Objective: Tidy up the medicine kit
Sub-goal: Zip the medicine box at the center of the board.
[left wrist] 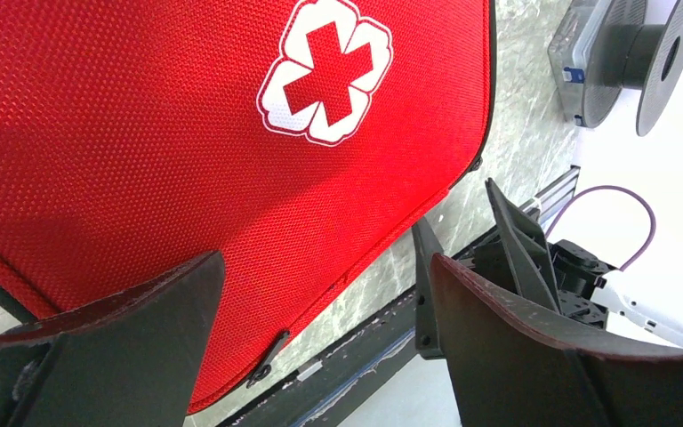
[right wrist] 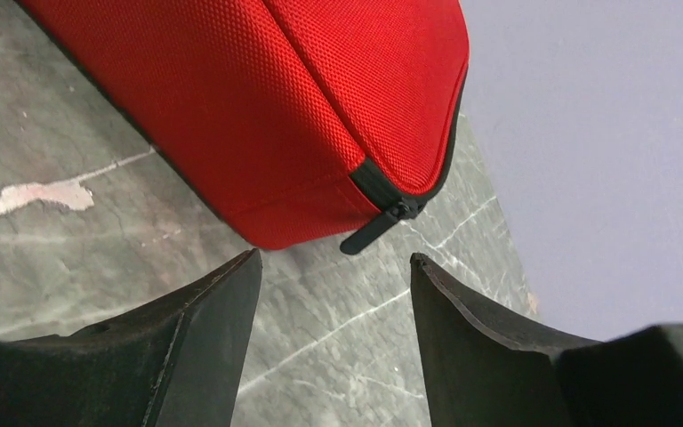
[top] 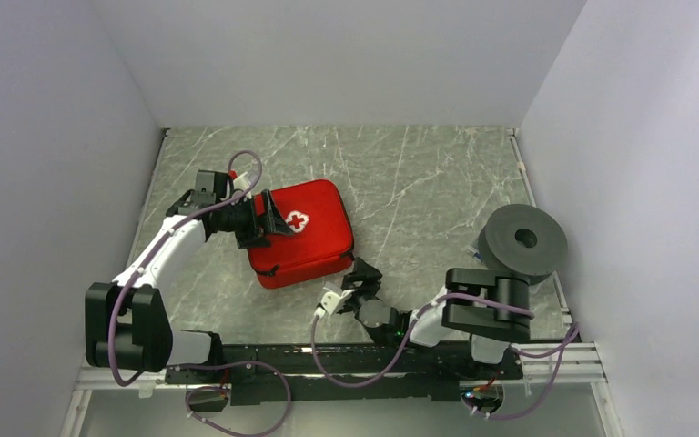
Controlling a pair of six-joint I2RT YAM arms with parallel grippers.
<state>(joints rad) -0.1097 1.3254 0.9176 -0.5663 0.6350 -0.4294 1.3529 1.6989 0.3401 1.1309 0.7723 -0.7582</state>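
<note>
Walls point(top: 45, 137) of pale grey close the space on the left, back and right, and between them lies a table point(top: 437, 173) whose grey-green marble pattern is crossed by thin white veins. At the left, the left arm point(top: 168, 246) reaches in from the table's edge. The left gripper point(left wrist: 320, 267) has its fingers spread wide over the left part of the lid, and whether they touch the fabric cannot be told. The medicine kit point(top: 314, 237) lies flat on the table left of centre, turned at an angle. It is zipped shut, with a white badge point(left wrist: 325, 71) bearing a red cross on top. Its black zip pull point(right wrist: 369, 229) hangs at the near right corner. Just beside that corner the right gripper point(right wrist: 333, 267) sits low over the stone, jaws apart and holding nothing, pointing at the pull. The right arm point(top: 487, 305) folds back behind it. Farthest right, a dark grey spool point(top: 523, 238) rests at the table's right edge.
</note>
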